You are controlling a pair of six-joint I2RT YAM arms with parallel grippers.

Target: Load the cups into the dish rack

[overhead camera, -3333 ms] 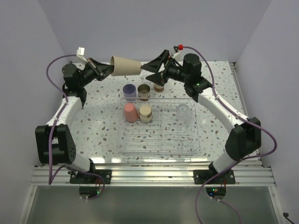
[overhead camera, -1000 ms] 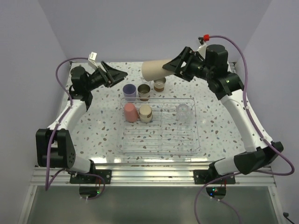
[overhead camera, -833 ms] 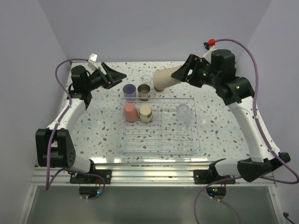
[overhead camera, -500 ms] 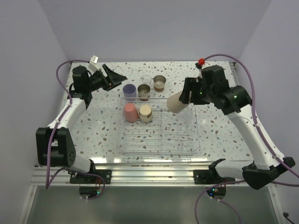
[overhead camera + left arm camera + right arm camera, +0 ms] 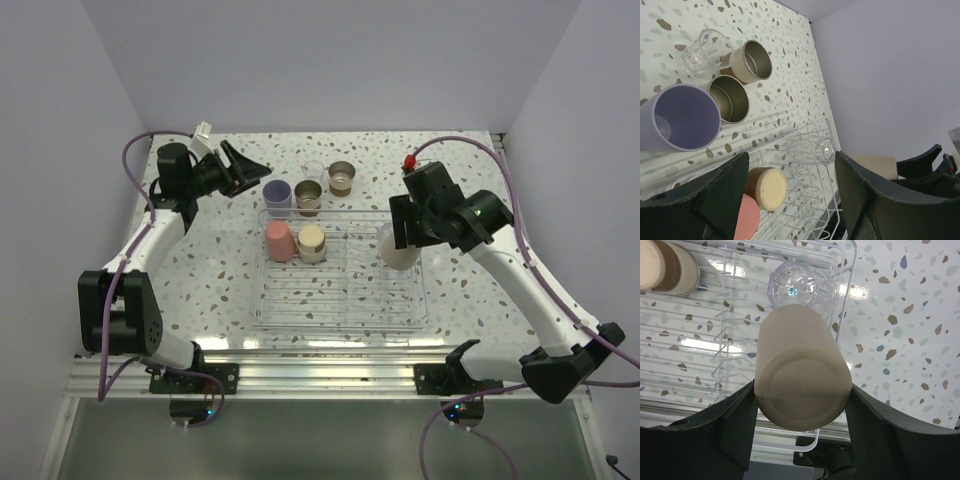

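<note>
Speckled terrazzo tabletop point(image 5: 220, 280) carries four loose cups behind the clear plastic ribbed dish rack point(image 5: 340, 322): one lavender cup point(image 5: 277, 192), one clear cup point(image 5: 313, 171) and two open steel cups point(image 5: 308, 194) point(image 5: 342, 177). Three more stand inverted in the rack: coral-pink cup point(image 5: 278, 240), tan-based steel cup point(image 5: 312, 241) and clear tumbler point(image 5: 799, 289). The right gripper point(image 5: 801, 392) points down and clamps the tall beige cup point(image 5: 401, 252) base-up beside that tumbler. The left gripper point(image 5: 250, 167) hovers spread wide, aimed at the loose cups.

Right hand point(image 5: 801, 410) clamped, left hand point(image 5: 792, 197) spread.

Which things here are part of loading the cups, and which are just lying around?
Job: clear plastic dish rack, tall beige cup, lavender cup, coral-pink cup, two clear cups, three steel cups.
Lying about: only the speckled tabletop.
</note>
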